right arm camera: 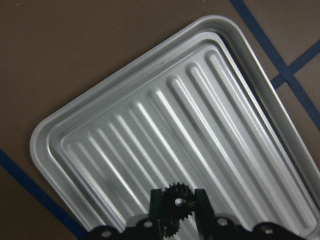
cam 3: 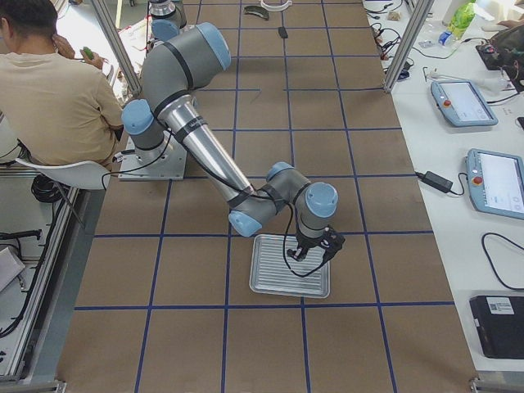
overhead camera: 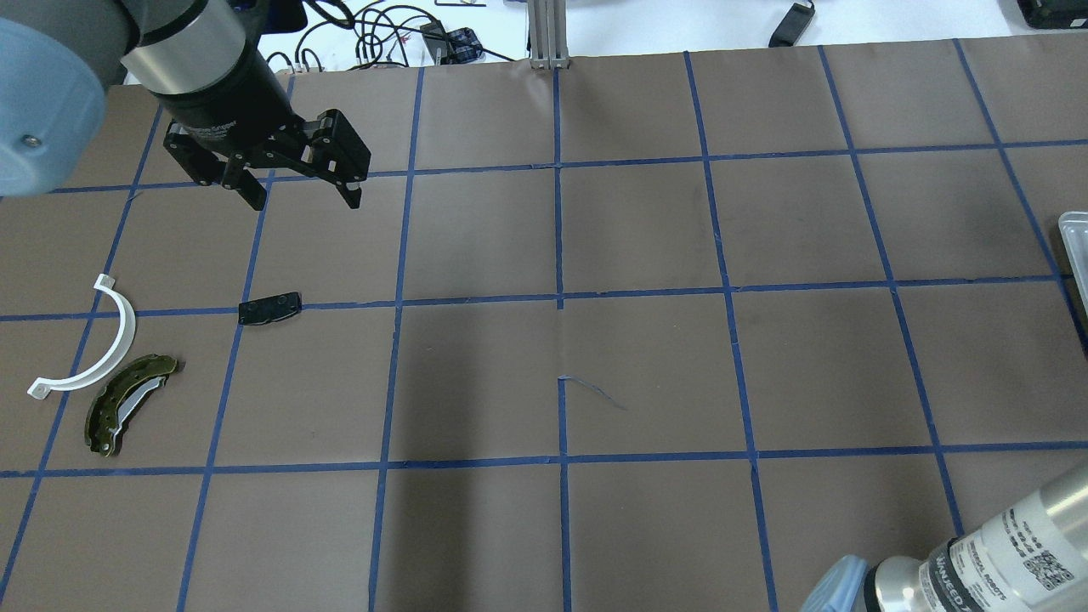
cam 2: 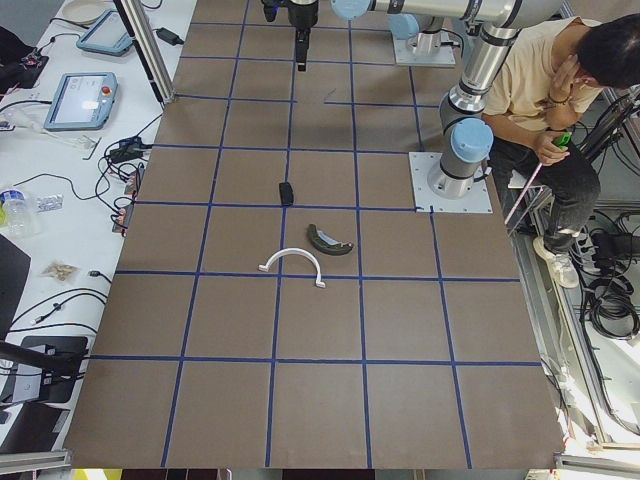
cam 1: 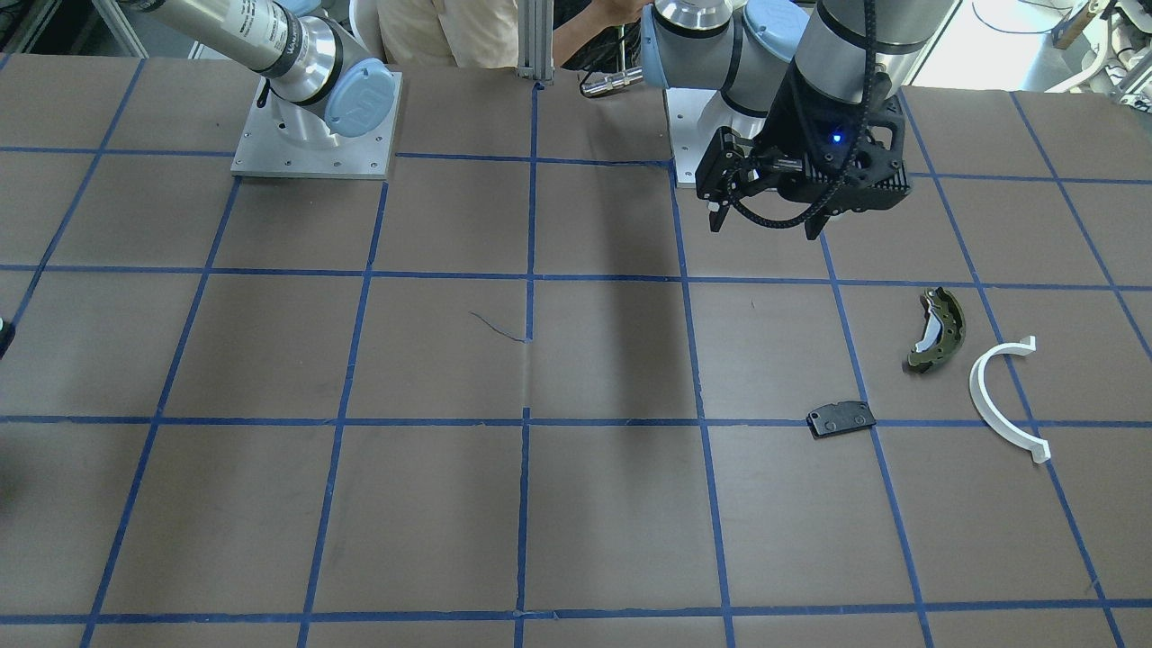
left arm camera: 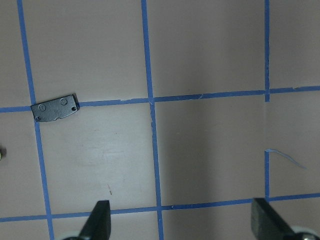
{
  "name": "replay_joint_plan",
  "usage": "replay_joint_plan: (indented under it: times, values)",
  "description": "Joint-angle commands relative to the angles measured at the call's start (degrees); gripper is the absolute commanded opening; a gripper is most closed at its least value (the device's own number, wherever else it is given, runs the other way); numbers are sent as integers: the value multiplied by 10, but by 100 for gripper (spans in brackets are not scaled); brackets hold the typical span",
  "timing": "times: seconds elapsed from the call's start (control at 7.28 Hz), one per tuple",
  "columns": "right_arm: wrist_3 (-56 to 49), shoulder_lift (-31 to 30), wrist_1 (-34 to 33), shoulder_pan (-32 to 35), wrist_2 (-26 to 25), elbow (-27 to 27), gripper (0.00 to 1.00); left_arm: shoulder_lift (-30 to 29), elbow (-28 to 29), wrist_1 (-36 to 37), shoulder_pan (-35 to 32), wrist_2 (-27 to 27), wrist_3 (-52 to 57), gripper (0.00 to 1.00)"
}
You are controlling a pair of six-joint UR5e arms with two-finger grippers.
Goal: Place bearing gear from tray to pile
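My right gripper (right arm camera: 177,204) is shut on a small black bearing gear (right arm camera: 177,202) and holds it above the ribbed metal tray (right arm camera: 125,145); the gripper also shows in the exterior right view (cam 3: 315,248). The pile lies far off on the left: an olive-green brake shoe (overhead camera: 123,404), a white arc piece (overhead camera: 106,340) and a flat black pad (overhead camera: 269,308). My left gripper (overhead camera: 302,194) is open and empty, hovering beyond the black pad (left arm camera: 55,108).
The tray (cam 3: 291,266) sits at the table's right end, its corner showing in the overhead view (overhead camera: 1075,246). A seated person (cam 3: 49,90) is behind the robot bases. Blue tape lines grid the brown table.
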Motion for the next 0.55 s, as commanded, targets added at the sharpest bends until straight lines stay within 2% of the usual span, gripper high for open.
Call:
replay_joint_plan:
  times: [0.0, 0.27, 0.41]
  values:
    - [1, -49, 37, 46, 8, 2, 0, 0, -1, 0, 0, -1, 0, 100]
    - [3, -65, 95, 114, 9, 4, 0, 0, -1, 0, 0, -1, 0, 100]
    - [5, -72, 102, 145, 11, 4, 0, 0, -1, 0, 0, -1, 0, 100]
